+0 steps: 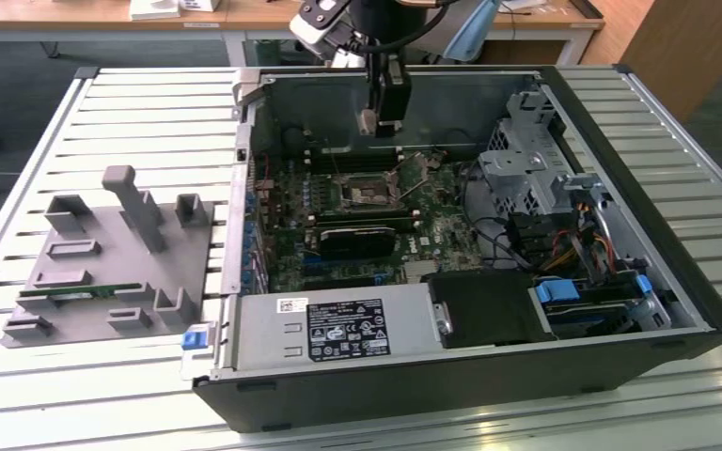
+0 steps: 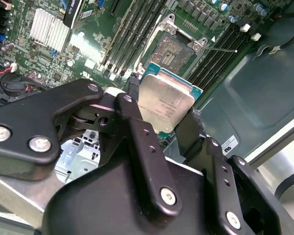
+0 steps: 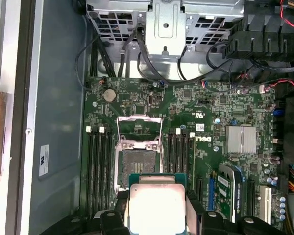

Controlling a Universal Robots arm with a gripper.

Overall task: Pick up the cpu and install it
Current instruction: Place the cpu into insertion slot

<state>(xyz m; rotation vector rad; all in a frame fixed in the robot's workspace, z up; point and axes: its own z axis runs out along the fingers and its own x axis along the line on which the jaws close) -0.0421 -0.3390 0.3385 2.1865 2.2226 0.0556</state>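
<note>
The jaws grip the cpu (image 2: 165, 105) by 2 opposite edges, with the open socket (image 2: 175, 50) below, just beyond them. I think the chip needs to be level and its corners matched to the socket.

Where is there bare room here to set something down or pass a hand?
Free: the slatted table around the grey tray, and the strip along the case front. Inside the case it is crowded: the open socket is hemmed by memory slots on both sides, with cables beyond, and the fingers hold the cpu over the board.
</note>
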